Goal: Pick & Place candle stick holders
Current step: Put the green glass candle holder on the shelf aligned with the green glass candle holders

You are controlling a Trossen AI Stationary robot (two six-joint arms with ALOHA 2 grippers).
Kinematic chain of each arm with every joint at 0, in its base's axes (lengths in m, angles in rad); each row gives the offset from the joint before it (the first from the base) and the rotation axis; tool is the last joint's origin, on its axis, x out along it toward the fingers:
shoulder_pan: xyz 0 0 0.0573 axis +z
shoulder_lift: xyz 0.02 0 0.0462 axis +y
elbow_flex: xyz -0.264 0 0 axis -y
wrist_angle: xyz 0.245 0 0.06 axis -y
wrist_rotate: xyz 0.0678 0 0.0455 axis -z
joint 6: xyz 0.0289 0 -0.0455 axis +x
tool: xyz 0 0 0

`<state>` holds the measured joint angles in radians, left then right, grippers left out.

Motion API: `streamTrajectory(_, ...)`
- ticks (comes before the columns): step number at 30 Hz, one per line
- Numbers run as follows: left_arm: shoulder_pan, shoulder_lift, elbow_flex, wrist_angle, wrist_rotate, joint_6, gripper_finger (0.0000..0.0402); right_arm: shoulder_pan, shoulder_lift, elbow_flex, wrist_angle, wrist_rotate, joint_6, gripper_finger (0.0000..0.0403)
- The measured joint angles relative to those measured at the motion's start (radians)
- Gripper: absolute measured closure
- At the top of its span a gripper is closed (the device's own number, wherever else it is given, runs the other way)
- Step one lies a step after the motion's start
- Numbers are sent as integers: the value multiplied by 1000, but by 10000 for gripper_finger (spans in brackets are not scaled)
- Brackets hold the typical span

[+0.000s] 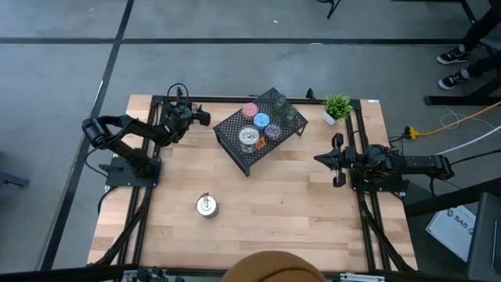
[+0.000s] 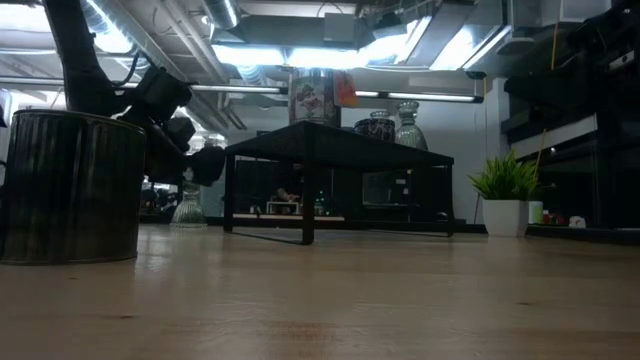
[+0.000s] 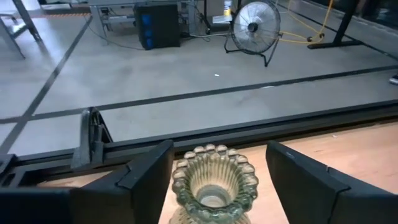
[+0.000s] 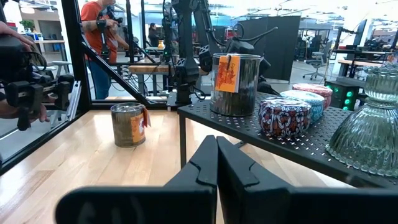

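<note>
Left gripper (image 3: 214, 180) sits at the table's far left edge, jaws apart on either side of a ribbed glass holder (image 3: 214, 183), not visibly touching it. The rack (image 1: 235, 133) carries the pink (image 1: 250, 110), blue (image 1: 261, 120) and purple (image 1: 273, 131) cups plus a silver tin (image 1: 249, 137). Another tin (image 1: 207, 205) stands alone near the front. Right gripper (image 1: 322, 159) waits at the right side, fingers pressed together

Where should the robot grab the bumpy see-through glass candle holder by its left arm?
Best around the narrower ribbed waist just under the scalloped rim of the clear ribbed glass candle holder, coming level from the side. It stands upright, already between the left end effector's open fingers, and the flared rim should stop slipping.
</note>
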<state>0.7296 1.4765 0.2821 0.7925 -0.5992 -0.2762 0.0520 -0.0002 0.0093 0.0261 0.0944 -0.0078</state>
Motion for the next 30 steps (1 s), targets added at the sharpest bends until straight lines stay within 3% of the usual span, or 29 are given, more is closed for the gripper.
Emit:
streamTrajectory(19, 0, 0, 0, -3, 7, 10, 215, 0, 0, 0, 0, 0, 0, 402)
streamTrajectory(30, 0, -2, 0, -3, 8, 10, 221, 0, 0, 0, 0, 0, 0, 402)
